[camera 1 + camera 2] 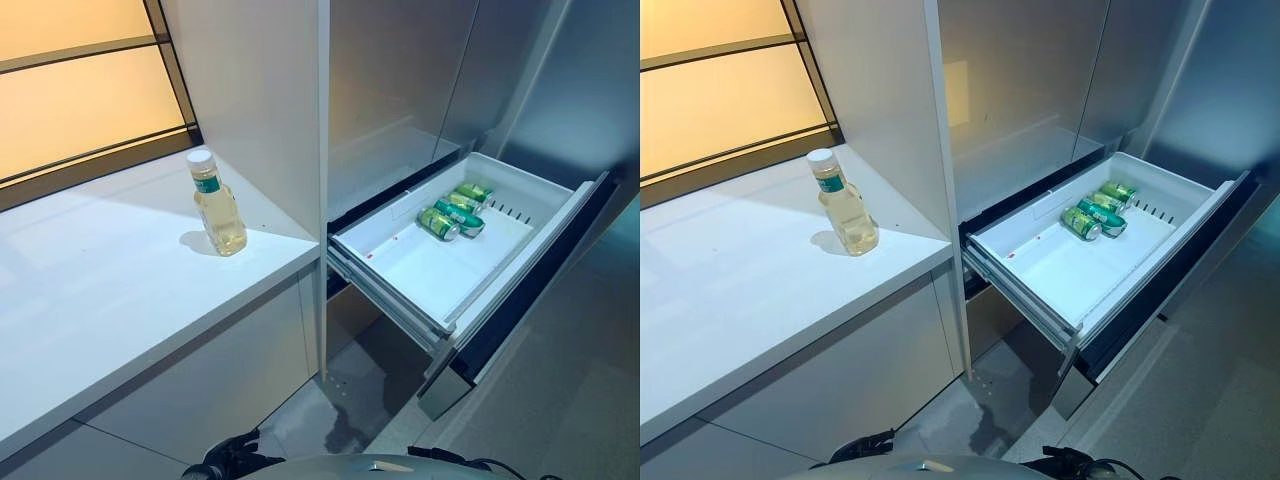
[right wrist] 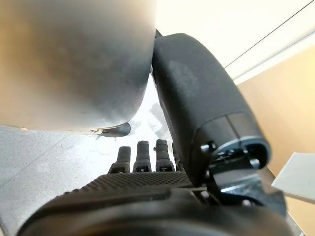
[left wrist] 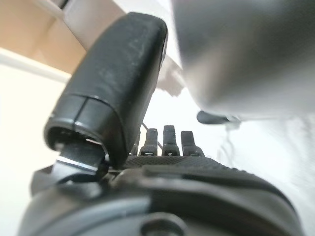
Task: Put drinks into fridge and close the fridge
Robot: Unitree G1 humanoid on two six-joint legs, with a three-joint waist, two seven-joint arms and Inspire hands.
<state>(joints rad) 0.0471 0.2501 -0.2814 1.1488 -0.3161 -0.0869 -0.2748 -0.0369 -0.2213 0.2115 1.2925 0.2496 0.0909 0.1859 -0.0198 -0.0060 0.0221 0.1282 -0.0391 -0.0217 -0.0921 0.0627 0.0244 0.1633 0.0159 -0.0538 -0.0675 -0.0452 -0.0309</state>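
A clear bottle [image 1: 218, 210] of pale yellow drink with a white cap and green label stands upright on the white counter [image 1: 100, 300], close to the tall panel beside the fridge. The fridge's white drawer [image 1: 440, 275] is pulled out to the right of the counter. Four green cans [image 1: 455, 212] lie on their sides at its far end. My left hand [image 3: 167, 169] shows in the left wrist view, fingers straight and holding nothing. My right hand [image 2: 147, 179] shows likewise in the right wrist view, open and empty. Both hang low, away from the bottle and the drawer.
Grey fridge doors [image 1: 400, 90] stand shut above the drawer. The drawer's dark front panel [image 1: 520, 300] juts out over the grey floor [image 1: 340, 400]. A lit window [image 1: 80, 90] runs behind the counter at the far left.
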